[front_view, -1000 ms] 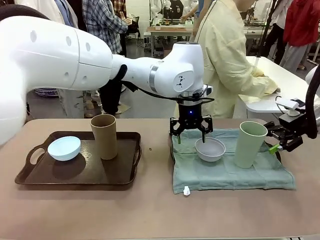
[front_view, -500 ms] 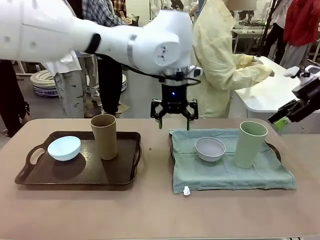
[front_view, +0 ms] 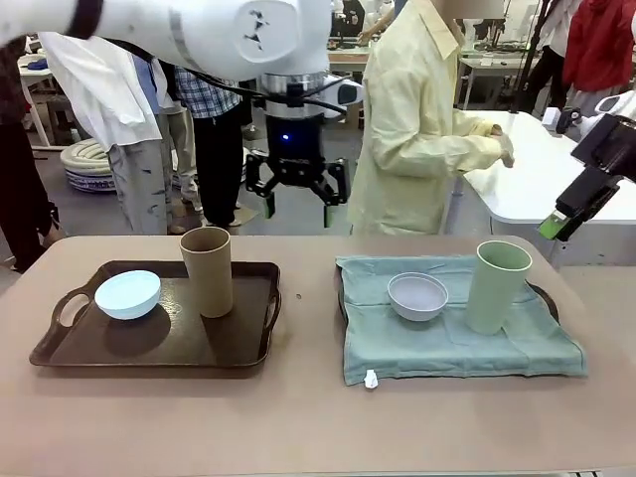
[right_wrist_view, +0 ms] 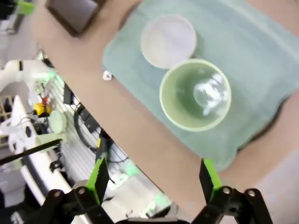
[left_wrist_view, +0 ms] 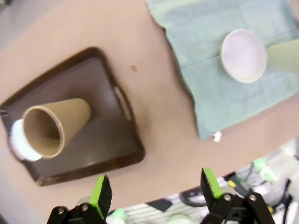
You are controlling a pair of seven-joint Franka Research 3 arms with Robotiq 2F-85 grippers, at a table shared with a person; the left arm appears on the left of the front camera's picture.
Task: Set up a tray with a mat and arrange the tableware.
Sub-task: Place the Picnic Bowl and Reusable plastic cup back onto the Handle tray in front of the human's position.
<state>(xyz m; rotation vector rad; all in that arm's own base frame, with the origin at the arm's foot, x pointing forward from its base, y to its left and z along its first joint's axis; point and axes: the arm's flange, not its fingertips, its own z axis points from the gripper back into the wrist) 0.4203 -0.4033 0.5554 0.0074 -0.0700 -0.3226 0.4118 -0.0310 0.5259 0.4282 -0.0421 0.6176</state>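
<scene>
Brown tray (front_view: 62,348) sits on the left part of the table (front_view: 308,417). It carries a light blue bowl (front_view: 127,294) toward its left side. A tan cup (front_view: 207,270) stands upright just to the right of that bowl.

A green mat (front_view: 447,348) lies spread on the right part of the table. It covers a second tray (front_view: 549,303), whose dark rim shows at the mat's far right edge. A grey-white bowl (front_view: 417,296) rests near the middle of the mat. A pale green cup (front_view: 497,286) stands upright just to the bowl's right, not touching it.

The left claw (front_view: 298,207) hangs in the air above the far edge of the table, between the two trays. Its fingers are spread and nothing is between them. The right claw (right_wrist_view: 153,182) is high at the right side, looking down on the pale green cup and the grey-white bowl. Its fingers are also spread and empty.

A person (front_view: 417,119) in a pale yellow coat stands behind the table.
</scene>
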